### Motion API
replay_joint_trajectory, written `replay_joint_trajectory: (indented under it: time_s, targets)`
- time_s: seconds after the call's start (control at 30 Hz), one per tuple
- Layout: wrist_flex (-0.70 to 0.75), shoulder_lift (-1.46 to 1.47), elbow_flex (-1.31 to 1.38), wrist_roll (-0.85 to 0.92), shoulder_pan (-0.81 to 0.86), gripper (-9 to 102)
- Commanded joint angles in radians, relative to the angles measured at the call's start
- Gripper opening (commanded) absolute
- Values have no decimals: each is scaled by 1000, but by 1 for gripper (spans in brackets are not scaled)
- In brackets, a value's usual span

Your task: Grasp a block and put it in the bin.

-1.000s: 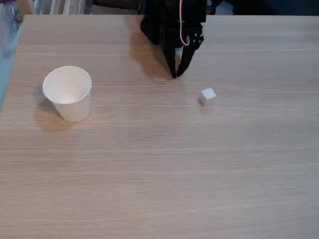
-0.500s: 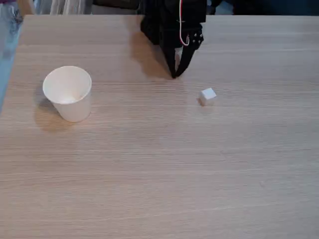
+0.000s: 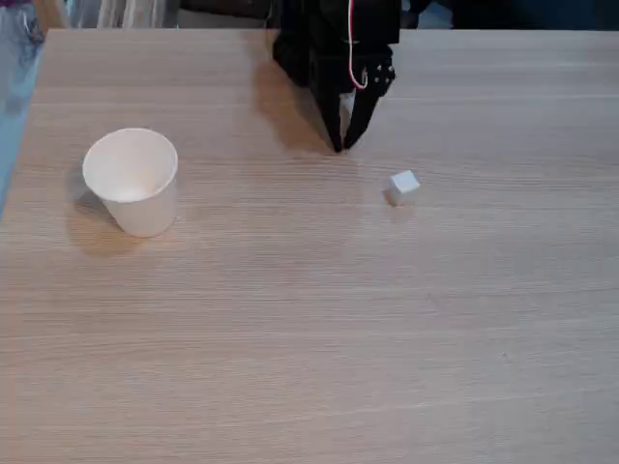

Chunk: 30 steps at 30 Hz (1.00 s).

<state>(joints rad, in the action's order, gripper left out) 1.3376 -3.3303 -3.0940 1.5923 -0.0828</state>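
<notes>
A tiny white cube, the block [image 3: 403, 186], lies on the wooden table right of centre in the fixed view. The bin, a white paper cup [image 3: 132, 180], stands upright at the left with its mouth open and nothing visible inside. My black gripper [image 3: 338, 145] hangs from the arm at the back centre, tips down near the table and meeting in a point, shut with nothing held. It is up and to the left of the block and apart from it, well to the right of the cup.
The light wooden table [image 3: 309, 338] stretches wide in front of the arm. The arm's black base [image 3: 329, 39] sits at the back edge. A blue-grey strip [image 3: 12, 87] runs along the table's left edge.
</notes>
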Motion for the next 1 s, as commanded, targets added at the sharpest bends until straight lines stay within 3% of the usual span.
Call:
replay_joint_trajectory:
  time_s: [0.0, 0.63, 0.97]
  targets:
    - [11, -2, -8, 18, 21, 1]
    - [52, 18, 163, 150, 2, 3]
    - [51, 259, 396, 135, -26, 4]
